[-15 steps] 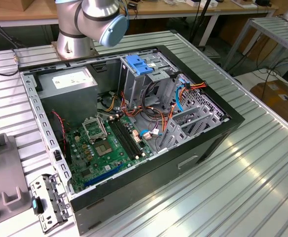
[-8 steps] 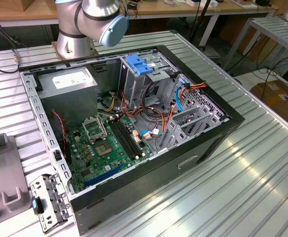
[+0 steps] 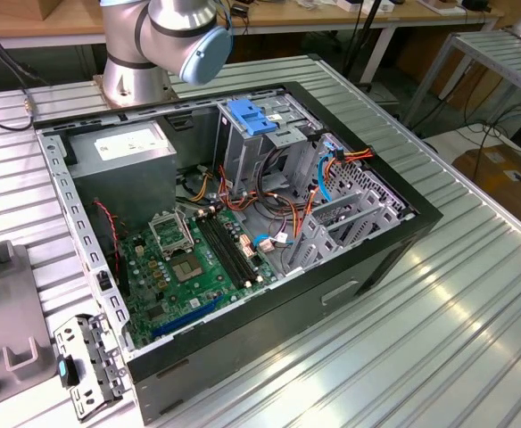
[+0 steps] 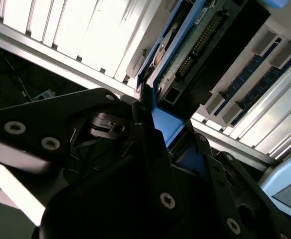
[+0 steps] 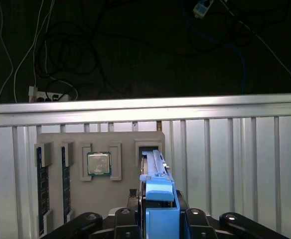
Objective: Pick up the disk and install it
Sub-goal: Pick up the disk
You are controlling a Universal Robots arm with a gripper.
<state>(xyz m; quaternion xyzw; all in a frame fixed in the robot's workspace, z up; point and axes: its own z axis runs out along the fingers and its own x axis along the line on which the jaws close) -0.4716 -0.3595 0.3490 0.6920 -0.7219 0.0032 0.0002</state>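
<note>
First wrist view | claw (image 5: 158,217) closed on disk (image 5: 153,164), edge-on | far end seemingly at tray slot (image 5: 148,145)

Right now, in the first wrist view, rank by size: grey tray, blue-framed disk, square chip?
1. grey tray
2. disk, though nearness to the camera inflates it
3. square chip

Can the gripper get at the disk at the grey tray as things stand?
Probably yes: in the first wrist view the disk stands on edge at a slot of the tray, and the gripper sits astride its blue frame with nothing between them.
</note>
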